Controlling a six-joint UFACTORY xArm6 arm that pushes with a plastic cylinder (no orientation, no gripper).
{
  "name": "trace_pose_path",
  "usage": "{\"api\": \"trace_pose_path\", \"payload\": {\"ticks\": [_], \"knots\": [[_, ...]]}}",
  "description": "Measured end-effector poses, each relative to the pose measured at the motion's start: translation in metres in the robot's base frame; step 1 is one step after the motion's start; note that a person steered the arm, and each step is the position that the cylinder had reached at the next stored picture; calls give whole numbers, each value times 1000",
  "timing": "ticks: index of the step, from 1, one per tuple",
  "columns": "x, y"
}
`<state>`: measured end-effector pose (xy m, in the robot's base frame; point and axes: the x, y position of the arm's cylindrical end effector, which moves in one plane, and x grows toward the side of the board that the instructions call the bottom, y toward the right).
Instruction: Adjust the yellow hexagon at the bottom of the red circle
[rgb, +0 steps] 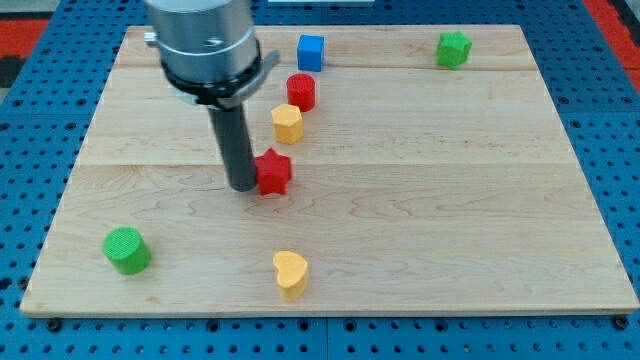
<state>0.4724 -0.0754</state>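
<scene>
Tip: my tip (243, 187) is a bare rod with no jaws to open or close; it sits on the board (450, 200), touching the red star (273, 172) on its left.
Yellow hexagon (287, 123): just below the red circle (301, 91), nearly touching, slightly to the view's left.
Progress: seems nearly done; a small nudge rightward may remain.
Obstacle: the star lies between tip and hexagon.

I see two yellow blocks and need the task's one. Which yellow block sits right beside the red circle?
The yellow hexagon, just below the red circle. The yellow heart lies far off, near the board's bottom edge.
</scene>
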Motion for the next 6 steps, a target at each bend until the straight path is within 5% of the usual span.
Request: {"api": "trace_pose_path", "payload": {"ticks": [1, 2, 4, 6], "knots": [[0, 33], [15, -28], [-64, -49], [-94, 14]]}}
